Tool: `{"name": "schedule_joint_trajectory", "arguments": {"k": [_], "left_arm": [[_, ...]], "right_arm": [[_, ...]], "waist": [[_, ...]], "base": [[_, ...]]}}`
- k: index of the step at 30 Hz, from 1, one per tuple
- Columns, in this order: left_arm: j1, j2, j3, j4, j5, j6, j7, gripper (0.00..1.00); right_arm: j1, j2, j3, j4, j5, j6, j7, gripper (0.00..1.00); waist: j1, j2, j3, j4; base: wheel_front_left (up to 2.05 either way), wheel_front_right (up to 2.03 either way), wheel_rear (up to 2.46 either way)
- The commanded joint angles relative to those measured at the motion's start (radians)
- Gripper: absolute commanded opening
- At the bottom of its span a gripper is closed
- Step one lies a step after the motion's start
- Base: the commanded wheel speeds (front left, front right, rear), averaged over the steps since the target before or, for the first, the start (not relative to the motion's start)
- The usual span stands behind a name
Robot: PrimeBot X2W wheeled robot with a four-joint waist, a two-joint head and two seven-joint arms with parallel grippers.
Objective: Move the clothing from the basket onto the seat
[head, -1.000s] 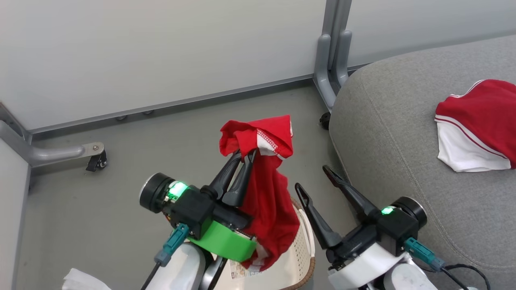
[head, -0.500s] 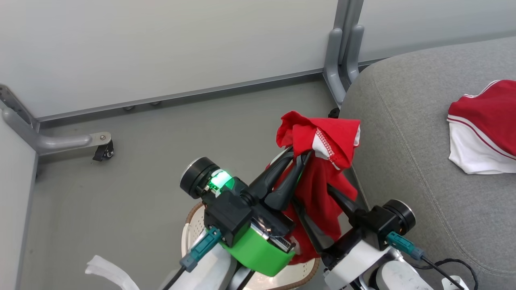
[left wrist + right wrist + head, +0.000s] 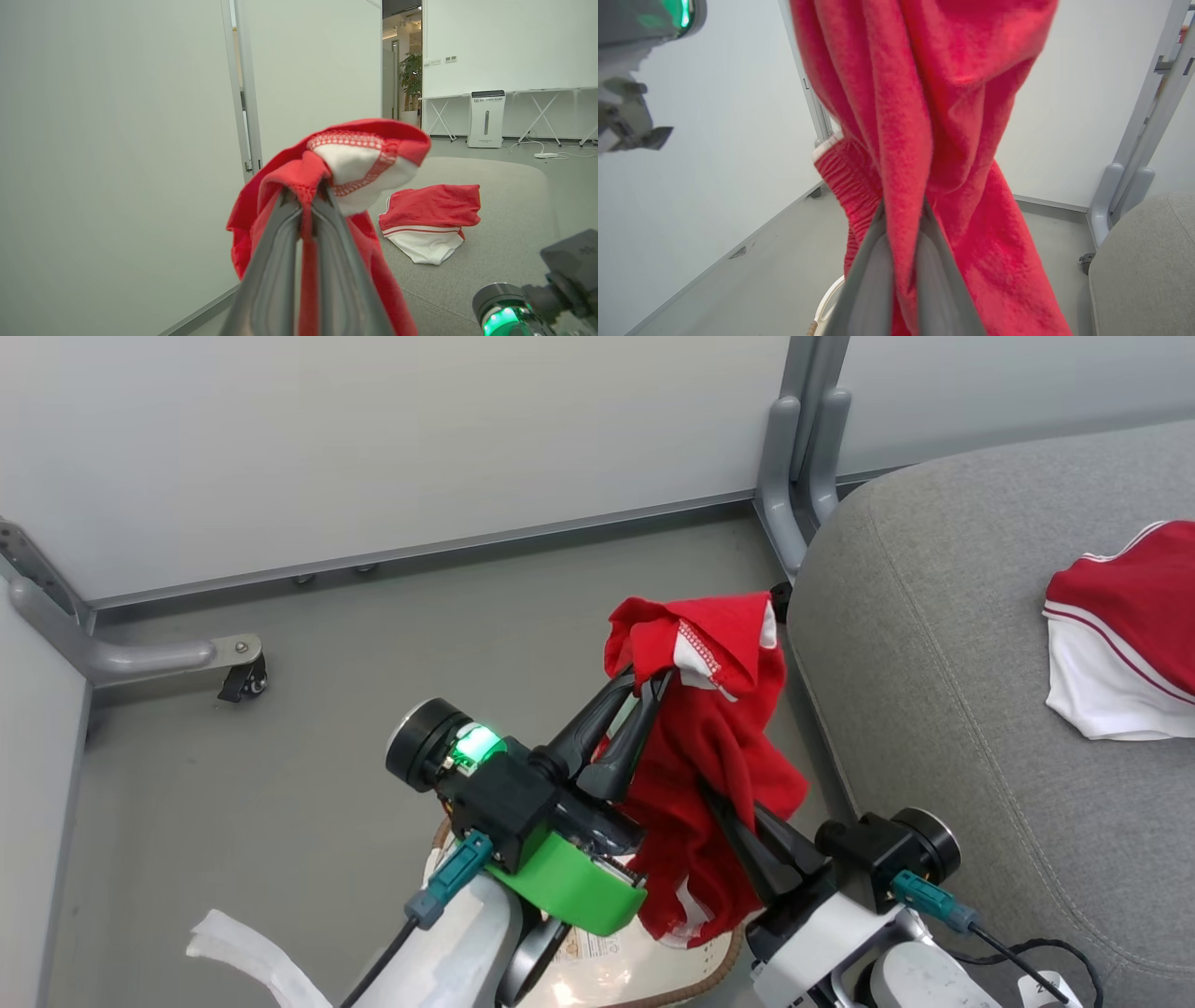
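A red garment with white trim [image 3: 719, 747] hangs in the air over the basket [image 3: 714, 971], whose brown rim shows at the bottom edge. My left gripper [image 3: 646, 679] is shut on its bunched top, seen close up in the left wrist view [image 3: 306, 198]. My right gripper [image 3: 717, 800] is shut on the cloth lower down, and the fabric [image 3: 934, 93] drapes over its closed fingertips [image 3: 903, 207]. A second red and white garment [image 3: 1120, 635] lies on the grey seat [image 3: 934, 663] at the right.
Pale partition walls enclose the grey floor. A grey post [image 3: 803, 457] stands at the seat's corner, and a foot with a castor [image 3: 241, 678] sticks out at the left. A white crumpled sheet [image 3: 243, 952] lies at the lower left, a cable [image 3: 1027, 952] at the lower right.
My right gripper, open a second ago, has closed on the lower part of the hanging garment. The left gripper has carried the garment rightward toward the seat. The head camera has shifted.
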Motion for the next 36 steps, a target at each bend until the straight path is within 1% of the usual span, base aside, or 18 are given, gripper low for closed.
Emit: {"name": "schedule_joint_trajectory", "arguments": {"k": [1, 4, 5, 6, 15, 27, 36], "left_arm": [[0.006, 0.002, 0.007, 0.003, 0.014, 0.004, -0.001, 0.0], [0.005, 0.002, 0.012, 0.016, 0.023, 0.003, -0.001, 0.0], [0.006, 0.002, 0.013, 0.022, 0.023, 0.003, -0.001, 0.57], [0.005, 0.003, 0.014, 0.026, 0.031, 0.005, -0.001, 1.0], [0.013, 0.003, 0.03, 0.059, 0.057, 0.007, -0.001, 1.0], [0.028, 0.009, 0.064, 0.106, 0.051, 0.003, -0.001, 1.0], [0.056, 0.02, 0.111, 0.151, 0.049, 0.003, -0.001, 1.0]], "right_arm": [[0.002, -0.005, -0.005, -0.002, 0.001, -0.001, 0.0, 0.0], [0.005, -0.002, -0.013, -0.005, 0.003, -0.001, 0.0, 0.0], [0.006, -0.001, -0.014, -0.007, 0.005, -0.001, 0.0, 0.0], [0.008, 0.002, -0.015, -0.008, 0.006, -0.001, 0.0, 0.0], [0.014, 0.004, -0.016, -0.011, 0.01, -0.001, 0.0, 0.0], [0.013, 0.001, -0.033, -0.024, 0.007, -0.001, 0.0, 0.0], [-0.007, -0.003, -0.077, -0.096, -0.018, -0.001, 0.0, 0.0]], "waist": [[0.0001, 0.007, 0.005, -0.001], [0.0001, 0.007, 0.012, -0.002], [0.0001, 0.007, 0.014, -0.003], [0.0001, 0.007, 0.015, -0.003], [0.0001, 0.007, 0.015, -0.009], [0.0001, 0.007, 0.021, -0.019], [0.0001, 0.007, 0.057, -0.051]], "base": [[0.0, 0.0, 0.0], [0.0, 0.0, 0.0], [0.0, 0.0, 0.0], [0.0, 0.0, 0.0], [0.0, 0.0, 0.0], [0.0, 0.0, 0.0], [0.0, 0.0, 0.0]]}}
